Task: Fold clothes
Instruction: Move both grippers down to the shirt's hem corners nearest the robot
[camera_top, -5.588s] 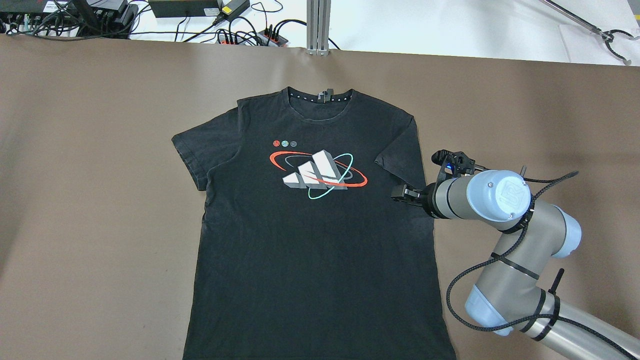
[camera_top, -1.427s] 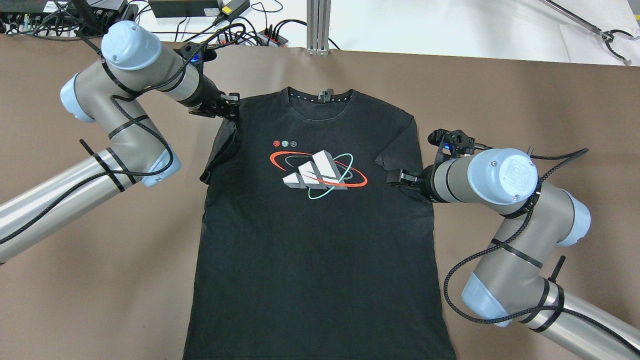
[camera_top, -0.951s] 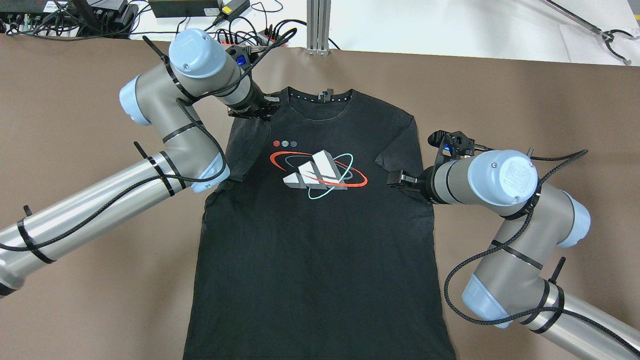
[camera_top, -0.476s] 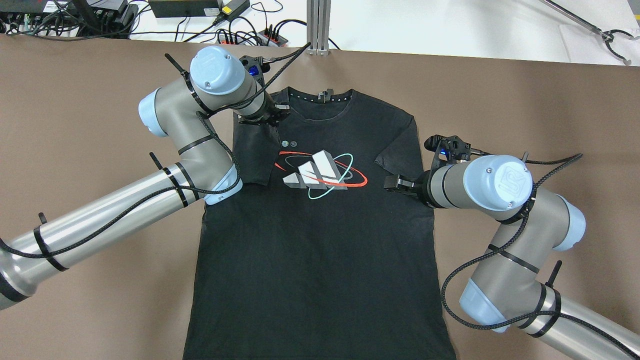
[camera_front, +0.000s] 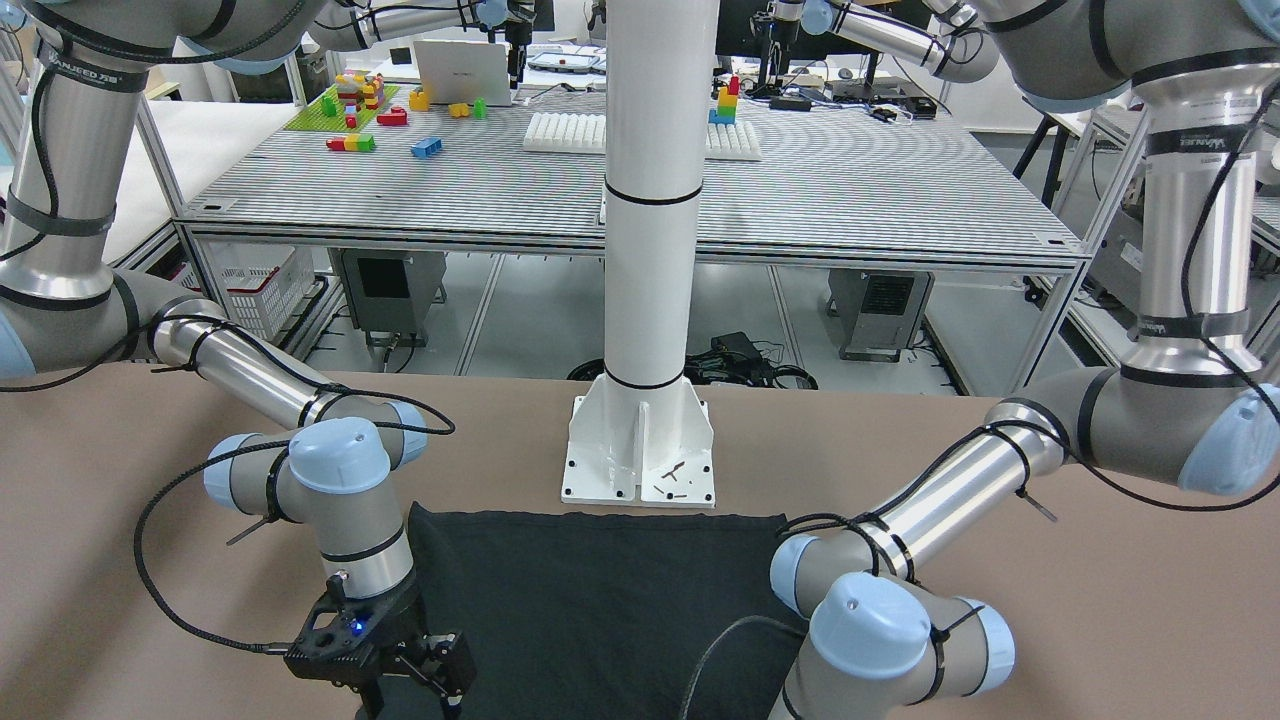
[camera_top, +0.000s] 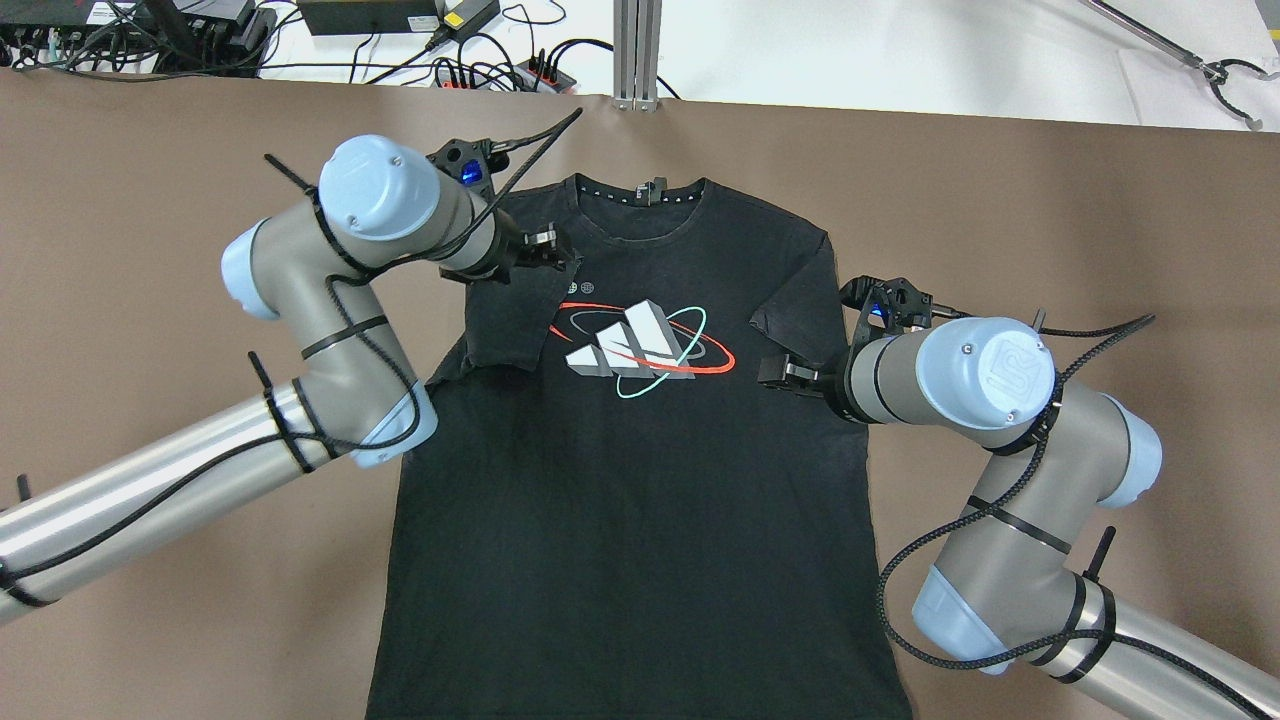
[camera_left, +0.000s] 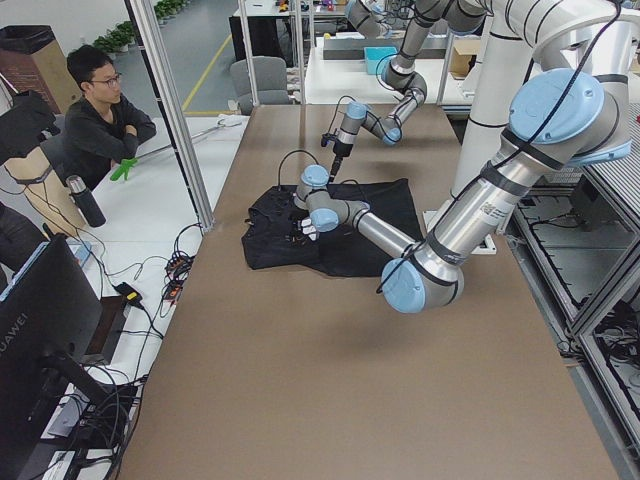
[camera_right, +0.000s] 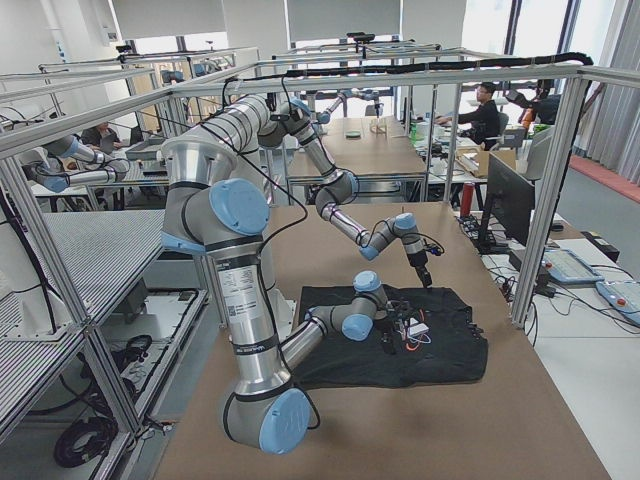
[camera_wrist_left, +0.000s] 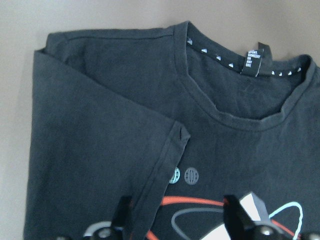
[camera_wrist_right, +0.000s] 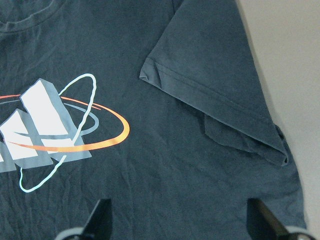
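Observation:
The clothes are a black T-shirt (camera_top: 630, 500) with a white, red and teal print, lying flat and face up on the brown table cover (camera_top: 150, 550). Its left sleeve (camera_top: 510, 320) lies folded inward over the chest. My left gripper (camera_top: 557, 255) hovers over that sleeve's hem near the collar; in the left wrist view (camera_wrist_left: 180, 222) its fingers stand apart and hold nothing. My right gripper (camera_top: 772, 372) is open well above the shirt, beside the right sleeve (camera_top: 800, 310). The right wrist view (camera_wrist_right: 180, 220) shows its fingers wide apart and that sleeve's hem (camera_wrist_right: 210, 95) ahead.
A white post with a base plate (camera_front: 640, 450) stands at the shirt's bottom hem. An aluminium post (camera_top: 636, 60), cables and power strips (camera_top: 480, 70) line the far edge. A grabber tool (camera_top: 1225, 80) lies at the far right. A person (camera_left: 100, 110) sits beyond the table.
My left arm came in, carried the left sleeve inward over the chest and has let it go, coming down a good way. My right gripper has crept a little toward the print.

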